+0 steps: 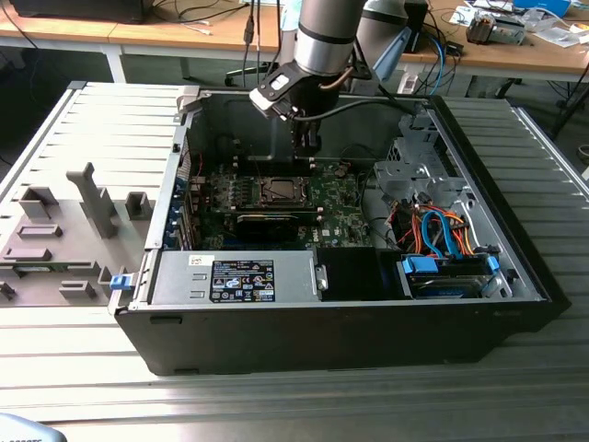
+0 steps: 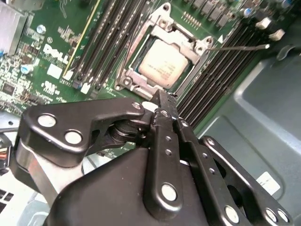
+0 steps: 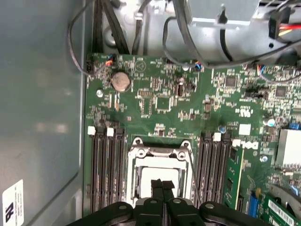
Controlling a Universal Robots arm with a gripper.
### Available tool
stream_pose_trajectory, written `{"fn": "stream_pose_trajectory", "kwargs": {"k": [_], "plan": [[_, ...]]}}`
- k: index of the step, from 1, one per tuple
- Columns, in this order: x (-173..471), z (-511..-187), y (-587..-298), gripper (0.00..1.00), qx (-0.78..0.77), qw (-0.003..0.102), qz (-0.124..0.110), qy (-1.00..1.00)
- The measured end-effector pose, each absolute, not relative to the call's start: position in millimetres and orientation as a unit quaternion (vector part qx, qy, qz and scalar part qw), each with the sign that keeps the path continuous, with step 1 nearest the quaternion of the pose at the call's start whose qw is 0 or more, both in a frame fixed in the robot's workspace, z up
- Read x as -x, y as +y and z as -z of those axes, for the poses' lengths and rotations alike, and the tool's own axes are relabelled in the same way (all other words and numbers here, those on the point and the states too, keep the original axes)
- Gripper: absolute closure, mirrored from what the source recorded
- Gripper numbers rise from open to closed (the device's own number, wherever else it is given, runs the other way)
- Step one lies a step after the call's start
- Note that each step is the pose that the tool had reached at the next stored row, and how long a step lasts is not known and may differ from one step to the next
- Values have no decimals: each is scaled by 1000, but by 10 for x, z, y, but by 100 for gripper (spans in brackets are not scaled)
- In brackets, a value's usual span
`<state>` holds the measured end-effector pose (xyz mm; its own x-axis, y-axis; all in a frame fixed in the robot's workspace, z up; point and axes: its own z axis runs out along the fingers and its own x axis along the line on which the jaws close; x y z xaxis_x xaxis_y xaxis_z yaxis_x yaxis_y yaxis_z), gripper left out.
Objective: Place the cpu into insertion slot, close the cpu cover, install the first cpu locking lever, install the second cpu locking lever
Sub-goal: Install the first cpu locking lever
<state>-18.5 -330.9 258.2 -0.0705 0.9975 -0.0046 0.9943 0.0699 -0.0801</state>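
Note:
The cpu (image 2: 162,63) lies flat in the insertion slot (image 2: 125,82) on the green motherboard, its pale metal top showing through the square opening of the cpu cover (image 2: 182,39). The cover lies down over the chip. A thin locking lever (image 2: 240,47) sticks out sideways over the memory slots. My gripper (image 2: 162,96) hovers just above the socket's edge, its two black fingers pressed together with nothing between them. In the first wrist view the gripper (image 3: 162,182) overlaps the cpu (image 3: 145,181) inside the cover (image 3: 160,153). In the exterior view the gripper (image 1: 310,143) hangs over the slot (image 1: 279,191).
Black memory slots (image 3: 106,169) flank the socket on both sides. The open computer case (image 1: 515,267) holds a power supply (image 1: 244,276), a drive cage (image 1: 414,175) and coloured cables (image 1: 442,235). A grey fixture plate (image 1: 64,230) lies at the exterior view's left.

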Motion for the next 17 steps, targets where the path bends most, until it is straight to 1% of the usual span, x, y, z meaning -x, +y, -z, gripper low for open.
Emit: {"fn": "stream_pose_trajectory", "kwargs": {"k": [3,8,17], "plan": [[185,-2580,-3309,89,681,21,-26,-731],[185,-2580,-3309,89,682,17,-23,-731],[185,-2581,-3309,89,660,16,-23,-751]]}}
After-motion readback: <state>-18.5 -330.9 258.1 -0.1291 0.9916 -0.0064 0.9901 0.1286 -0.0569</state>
